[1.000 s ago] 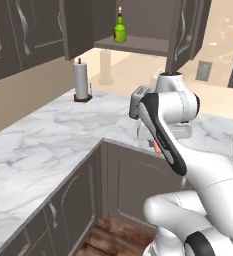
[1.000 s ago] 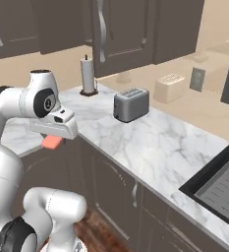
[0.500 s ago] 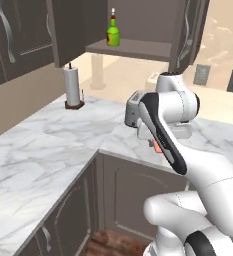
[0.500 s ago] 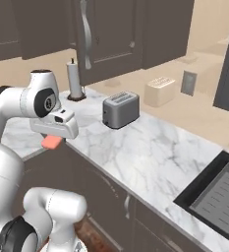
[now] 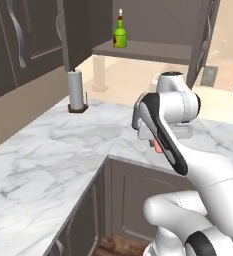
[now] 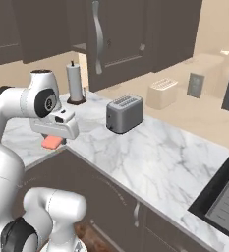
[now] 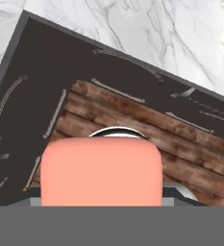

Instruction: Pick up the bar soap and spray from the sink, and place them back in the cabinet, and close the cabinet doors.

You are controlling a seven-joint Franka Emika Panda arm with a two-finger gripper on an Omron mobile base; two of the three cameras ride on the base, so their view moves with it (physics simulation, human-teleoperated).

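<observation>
Gripper: gripper point(image 6: 52, 142) is closed on the bar soap, held out in front of the arm's white hand, over the floor, short of the marble counter corner.
Bar soap: bar soap point(image 7: 101, 172) is a flat salmon-pink bar; in the hand view its broad face takes up the lower middle, and in the right base view its pink end point(image 6: 51, 142) sticks out below the hand. In the left base view a sliver of pink point(image 5: 158, 146) shows beside the forearm.
Spray: spray point(image 5: 120, 35) stands upright on the cabinet shelf, green bottle with yellow label and a red-and-white top, near the shelf's left end.
Cabinet: cabinet point(image 5: 148, 51) hangs on the wall above the counter, its brown shelf exposed.
Cabinet doors: cabinet doors point(image 5: 77, 32) stand swung open, one at each side of the shelf; the right one point(image 5: 203, 42) shows edge-on with its silver handle.
Sink: sink point(image 6: 223, 202) is a black basin with a grey ribbed insert, at the lower right of the right base view, well apart from the gripper.
Counter: marble counter point(image 6: 155, 147) wraps round a corner, dark base doors below it.
Toaster: toaster point(image 6: 125, 113) sits on the counter, silver, between the arm and the wall.
Paper towel holder: paper towel holder point(image 5: 76, 90) stands upright at the back of the counter, below the cabinet's left door.
Floor: wooden floor point(image 7: 147, 120) lies below the soap in the hand view.
</observation>
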